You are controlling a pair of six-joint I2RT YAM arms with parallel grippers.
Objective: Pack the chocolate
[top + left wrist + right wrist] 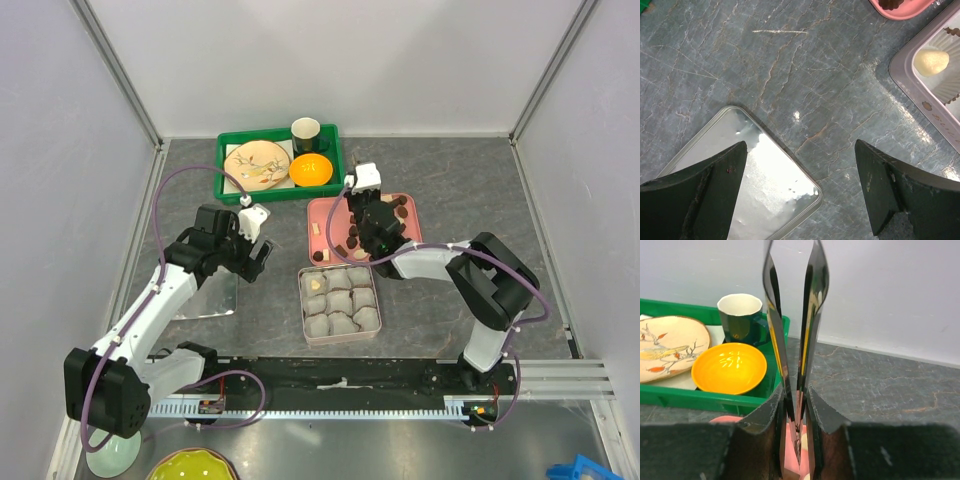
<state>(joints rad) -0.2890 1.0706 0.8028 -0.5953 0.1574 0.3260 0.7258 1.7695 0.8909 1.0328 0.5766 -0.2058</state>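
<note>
Several dark brown pieces of chocolate (400,208) lie scattered on a pink tray (325,212) just right of the overhead view's centre, some at its upper right corner and some along its lower left edge. One cream piece (318,285) already sits in the upper left compartment of the tin (303,300) directly below that tray; in the left wrist view it shows at the right edge (931,61), nested in white paper. Crinkled paper cups (345,300) fill the tin's other compartments. Over the pink tray the right gripper (372,232) is clamped on a pair of shiny metal tongs (812,305); in the right wrist view its fingers press both blades, which nearly meet at the bottom of the frame, and whether a piece sits between the tips cannot be told. To the left of the tin the left gripper (255,250) hangs with its jaws spread wide and nothing between them (800,200), above the grey table (815,75) and one corner of the tin's mirror-bright lid (775,190). At the upper centre of the overhead view a green tray (228,150) holds a painted plate (255,163), an orange bowl (311,170) and a dark cup (306,130).
</note>
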